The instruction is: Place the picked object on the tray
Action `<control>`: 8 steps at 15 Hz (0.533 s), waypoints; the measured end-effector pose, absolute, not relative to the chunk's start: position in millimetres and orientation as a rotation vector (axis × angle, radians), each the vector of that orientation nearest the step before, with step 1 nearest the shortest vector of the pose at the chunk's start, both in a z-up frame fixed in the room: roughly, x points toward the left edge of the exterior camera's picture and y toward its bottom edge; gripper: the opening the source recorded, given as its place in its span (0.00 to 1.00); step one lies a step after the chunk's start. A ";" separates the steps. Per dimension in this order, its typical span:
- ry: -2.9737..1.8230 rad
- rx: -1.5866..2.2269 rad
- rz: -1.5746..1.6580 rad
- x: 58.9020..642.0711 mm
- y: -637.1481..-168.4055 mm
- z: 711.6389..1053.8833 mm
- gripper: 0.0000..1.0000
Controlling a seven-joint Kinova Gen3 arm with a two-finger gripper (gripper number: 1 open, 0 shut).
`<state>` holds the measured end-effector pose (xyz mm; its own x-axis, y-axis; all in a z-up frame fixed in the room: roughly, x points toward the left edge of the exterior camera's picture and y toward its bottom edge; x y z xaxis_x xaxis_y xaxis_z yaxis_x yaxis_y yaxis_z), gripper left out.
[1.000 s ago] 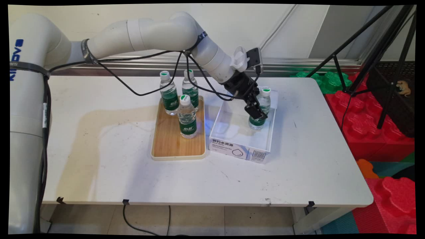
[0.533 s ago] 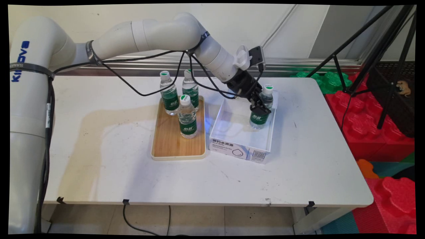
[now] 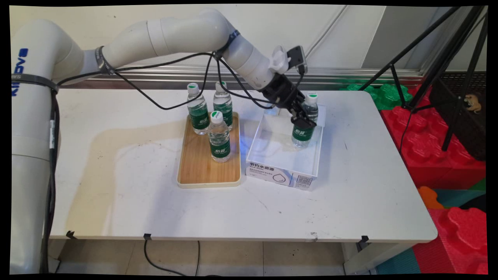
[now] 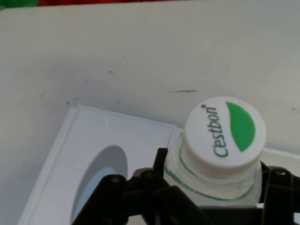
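on the white table (image 3: 116, 186), toward its middle: a wooden tray (image 3: 202, 167) with a pale rim, lying flat, just left of a shallow white box (image 3: 280, 175) printed with dark characters and a square code on its near wall. tray and box side by side, close but with a thin strip of table between.

on the tray: three water bottles with green labels and white caps, all upright — back-left bottle (image 3: 197, 111), back-right bottle (image 3: 223, 105) partly crossed by the black cables (image 3: 163, 108), front bottle (image 3: 219, 138) nearer the camera and a little apart from the other two.

inside the box, at its far right corner: a fourth bottle (image 3: 304, 130), upright, base close above or on the box floor — cannot tell which. same green label; white cap (image 4: 224, 132) lettered "cestbon" with a green leaf shape, at the right of the hand view.

around that bottle's upper body, just under the neck: the black gripper (image 3: 302, 118), pinching the bottle from both sides, one finger (image 4: 161, 173) pressed against the clear shoulder below the cap.

beyond the table's right edge: red foam blocks (image 3: 447, 155) and black tripod legs (image 3: 420, 70).
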<state>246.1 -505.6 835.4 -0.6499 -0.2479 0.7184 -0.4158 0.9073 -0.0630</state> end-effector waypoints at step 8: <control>-2.260 0.439 0.299 272.1 -490.2 873.5 0.00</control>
<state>272.1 -490.2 873.5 -0.6220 -0.2157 0.7527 -0.4039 0.9119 -0.0724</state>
